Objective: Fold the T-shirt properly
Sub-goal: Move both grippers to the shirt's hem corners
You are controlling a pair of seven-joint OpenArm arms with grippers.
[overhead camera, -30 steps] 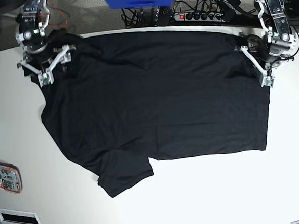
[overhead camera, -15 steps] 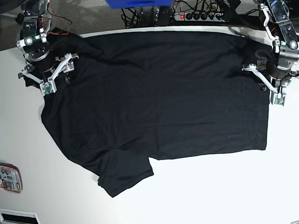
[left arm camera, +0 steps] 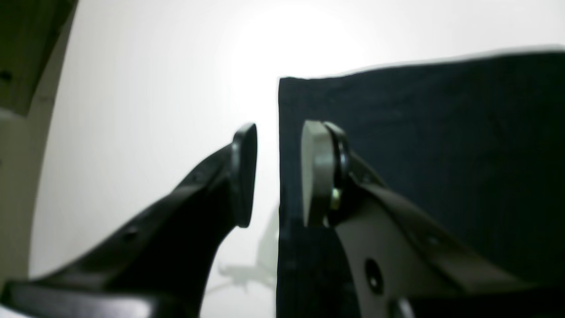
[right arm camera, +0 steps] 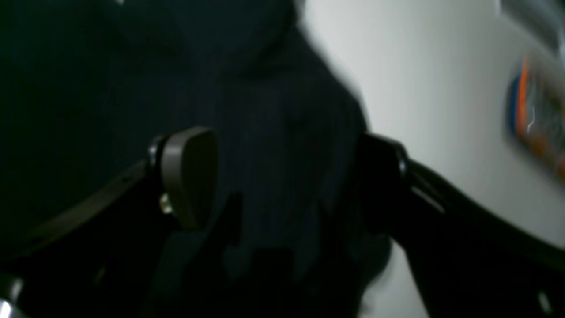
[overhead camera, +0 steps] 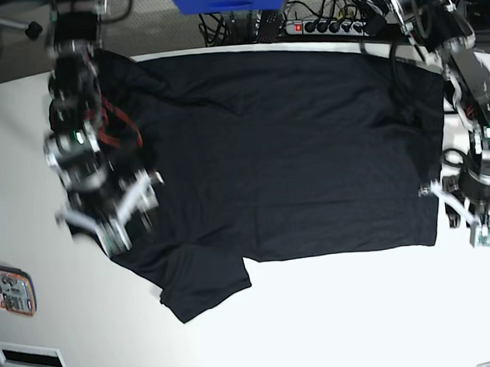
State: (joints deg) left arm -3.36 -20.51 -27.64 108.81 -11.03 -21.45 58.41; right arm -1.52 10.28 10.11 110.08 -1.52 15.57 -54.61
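Though blurred, the right tool [right arm camera: 282,176] straddles the T-shirt [overhead camera: 276,148], unclamped.

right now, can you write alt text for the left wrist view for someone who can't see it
The left claw hangs open over the straight side edge of a black T-shirt, one finger above the white table and the other above the cloth. The shirt's corner lies just beyond the fingertips.
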